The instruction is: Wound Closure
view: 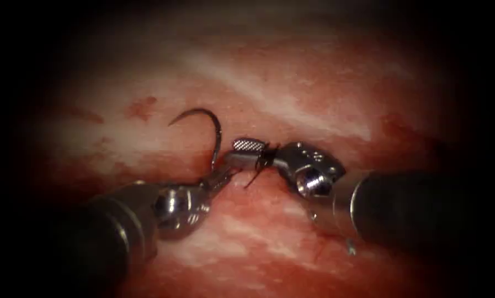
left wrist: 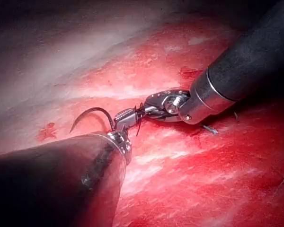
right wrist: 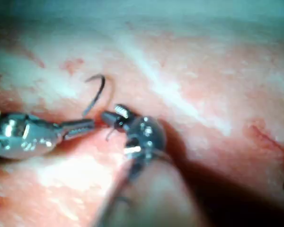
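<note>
The needle [view: 207, 126] is held near its rear end by the left claw [view: 221, 175], clamped on it; the curve rises toward 12 o'clock and hooks to 9 o'clock, the point free above the tissue [view: 291, 94], not in it. The right claw [view: 246, 153] stands parted just at 3 o'clock of the needle's shaft, with dark thread [view: 261, 163] tangled at its jaws; whether thread is actually gripped cannot be told. A good grip is judged to call for the needle kept square in the jaws, without rolling, and the thread kept clear of the hinge. No writing or brand can be read on the tools.
</note>
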Robot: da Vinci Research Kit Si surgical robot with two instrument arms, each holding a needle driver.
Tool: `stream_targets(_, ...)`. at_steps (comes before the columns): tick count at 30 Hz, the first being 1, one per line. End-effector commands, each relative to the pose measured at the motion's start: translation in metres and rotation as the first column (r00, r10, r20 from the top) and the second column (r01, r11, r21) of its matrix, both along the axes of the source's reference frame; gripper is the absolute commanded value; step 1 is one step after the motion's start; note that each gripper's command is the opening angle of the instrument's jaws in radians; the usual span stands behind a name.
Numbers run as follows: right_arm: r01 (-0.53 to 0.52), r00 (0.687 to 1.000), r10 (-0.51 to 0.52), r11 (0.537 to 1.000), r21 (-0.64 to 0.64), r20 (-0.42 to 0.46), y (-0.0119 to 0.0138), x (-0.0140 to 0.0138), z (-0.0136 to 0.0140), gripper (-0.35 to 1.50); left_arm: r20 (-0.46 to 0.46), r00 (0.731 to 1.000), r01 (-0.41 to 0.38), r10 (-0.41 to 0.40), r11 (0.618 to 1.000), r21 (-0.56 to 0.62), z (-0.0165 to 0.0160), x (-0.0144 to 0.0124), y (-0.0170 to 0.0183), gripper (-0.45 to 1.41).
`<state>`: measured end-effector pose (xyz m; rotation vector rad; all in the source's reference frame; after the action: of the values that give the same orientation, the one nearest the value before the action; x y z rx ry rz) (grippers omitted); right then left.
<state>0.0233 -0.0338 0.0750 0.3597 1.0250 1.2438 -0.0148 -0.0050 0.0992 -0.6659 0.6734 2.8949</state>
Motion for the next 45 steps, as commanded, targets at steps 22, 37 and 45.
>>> stream_targets(22,-0.057,0.998,0.057,0.997,0.05,0.014,-0.0001,0.0009,0.0025,0.84,0.001,1.0,-0.001,0.001,1.0,-0.002,0.0019,-0.0004,0.0002,-0.45)
stream_targets(37,-0.059,0.998,0.055,0.987,0.152,0.031,-0.0023,0.0014,0.0046,0.66,0.001,1.0,-0.004,0.004,1.0,-0.004,0.0019,0.0001,-0.0003,-0.45)
stream_targets(45,-0.063,0.998,0.062,0.982,0.178,0.011,-0.0031,0.0017,0.0038,0.29,0.003,1.0,-0.007,0.007,1.0,-0.004,0.0019,0.0004,-0.0003,-0.45)
